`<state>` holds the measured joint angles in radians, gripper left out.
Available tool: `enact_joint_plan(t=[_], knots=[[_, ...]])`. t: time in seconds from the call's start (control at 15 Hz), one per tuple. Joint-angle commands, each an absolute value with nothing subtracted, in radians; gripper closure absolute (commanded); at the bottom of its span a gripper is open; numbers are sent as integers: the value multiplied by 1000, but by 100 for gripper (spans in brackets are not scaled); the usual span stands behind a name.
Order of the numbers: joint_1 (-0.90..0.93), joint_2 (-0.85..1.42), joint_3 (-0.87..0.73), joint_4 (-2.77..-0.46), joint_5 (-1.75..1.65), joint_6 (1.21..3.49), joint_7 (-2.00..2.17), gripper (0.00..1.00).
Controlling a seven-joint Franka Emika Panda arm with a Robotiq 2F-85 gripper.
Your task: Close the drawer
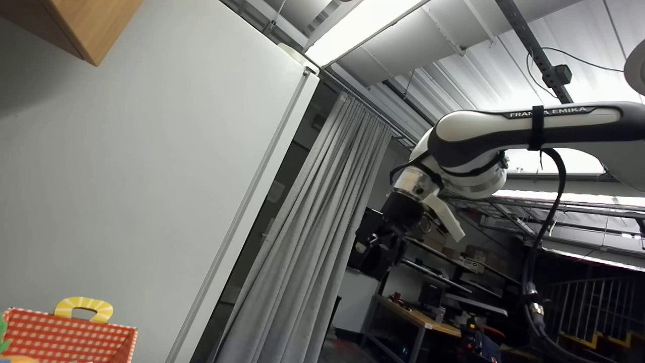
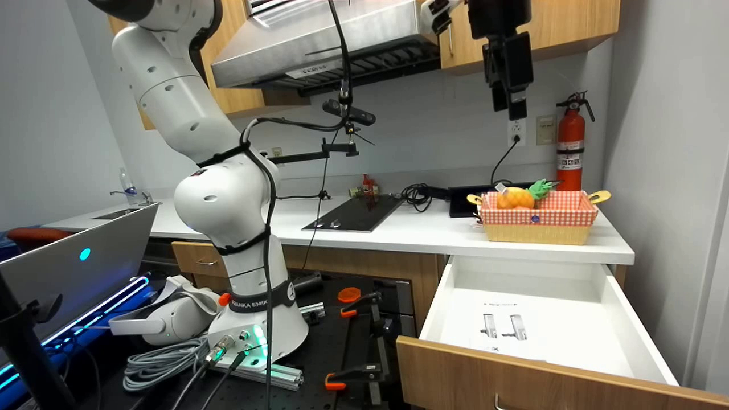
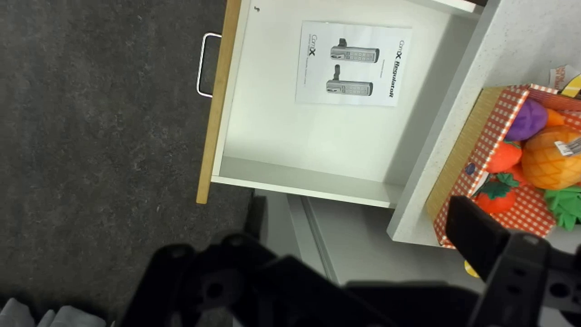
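The white counter (image 2: 421, 238) bears a checked basket (image 2: 535, 234)

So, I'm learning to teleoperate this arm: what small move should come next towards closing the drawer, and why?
I would probably lower the gripper toward the outer face of the wooden drawer front, ready to push: the drawer stands open, and the gripper hangs far higher than the counter, not touching the front.

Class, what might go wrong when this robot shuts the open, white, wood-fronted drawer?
Lowering the black two-fingered gripper might clip the red-checked yellow basket on the white countertop. Pushing the wide wooden front off-centre might jam the drawer. The white printed sheet inside might slide.
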<state>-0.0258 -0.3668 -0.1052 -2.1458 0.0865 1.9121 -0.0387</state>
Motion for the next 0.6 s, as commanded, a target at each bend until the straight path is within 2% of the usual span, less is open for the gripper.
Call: enact_joint_plan(t=[0.0,0.53], knots=[[-57,-318,-113,-2125,66,1937,-57,0],[-138,-153,-157,-2092,-39,2043,-42,0]])
